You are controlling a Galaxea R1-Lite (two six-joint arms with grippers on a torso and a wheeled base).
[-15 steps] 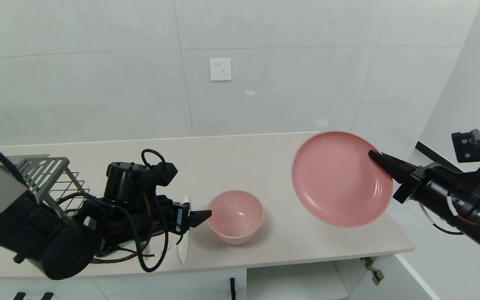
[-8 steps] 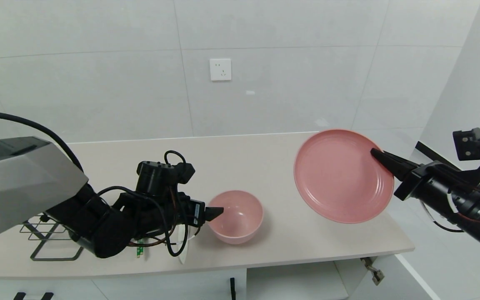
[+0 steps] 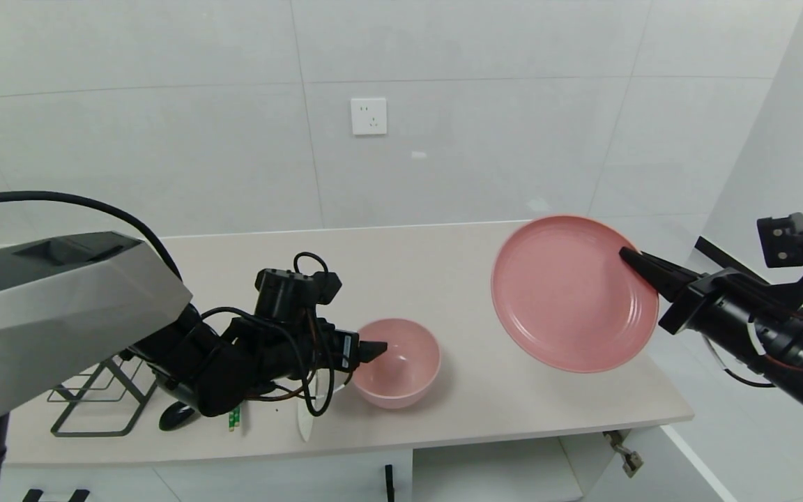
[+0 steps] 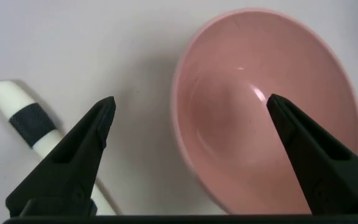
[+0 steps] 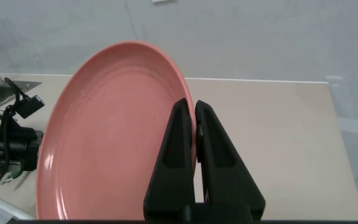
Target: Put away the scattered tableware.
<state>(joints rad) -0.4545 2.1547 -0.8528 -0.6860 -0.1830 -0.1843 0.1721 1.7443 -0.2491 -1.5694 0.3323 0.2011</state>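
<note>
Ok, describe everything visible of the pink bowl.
The pink bowl is round, deep and plain, of smooth matte plastic-looking material, with a small glint inside. Empty, it stands upright on the beige counter near the front edge. The open left pincer straddles its rim, one finger outside, one over the hollow; contact cannot be judged. A white banded utensil lies beside it, apart.

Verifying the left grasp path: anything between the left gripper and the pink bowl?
Nothing visible. The left gripper is open and straddles the pink bowl at its rim, one finger over the inside, one outside over the counter. The white utensil lies beside the outer finger, not in the gap.
</note>
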